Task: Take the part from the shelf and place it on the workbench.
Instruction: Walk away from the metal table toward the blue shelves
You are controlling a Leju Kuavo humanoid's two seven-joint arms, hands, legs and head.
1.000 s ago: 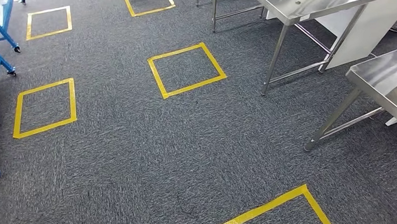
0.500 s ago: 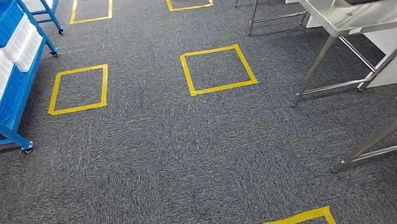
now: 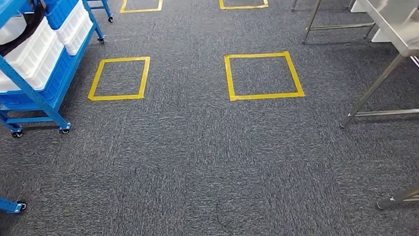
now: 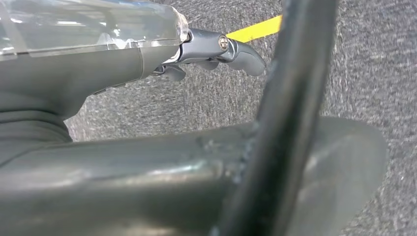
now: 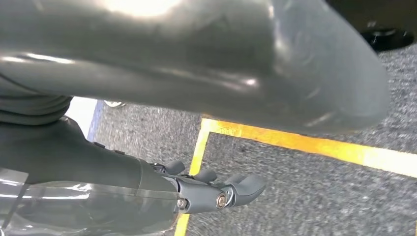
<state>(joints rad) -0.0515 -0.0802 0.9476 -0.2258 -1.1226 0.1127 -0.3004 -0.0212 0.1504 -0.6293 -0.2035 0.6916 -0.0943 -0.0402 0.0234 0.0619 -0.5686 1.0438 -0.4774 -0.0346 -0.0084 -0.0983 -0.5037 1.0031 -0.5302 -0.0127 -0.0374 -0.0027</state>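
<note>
A: View has swung left; blue shelf cart (image 3: 28, 62) with white bins (image 3: 22, 55) now far left. Part unidentifiable there.
B: Left hand (image 4: 216, 51), right hand (image 5: 216, 194) loosely curled, holding nothing. Approach underway.

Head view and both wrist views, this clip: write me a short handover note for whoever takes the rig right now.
Left hand: hangs over the carpet, holds nothing, fingers loosely apart.
Right hand: the same, hanging above a yellow tape line.
Shelf: blue, on wheels, ahead on the left, with white bins and blue bins. I cannot tell which item is the part.
Workbench: steel, ahead on the right.
Done: nothing picked yet.
Left: approach the shelf, take the part, carry it to the workbench and set it down.
</note>
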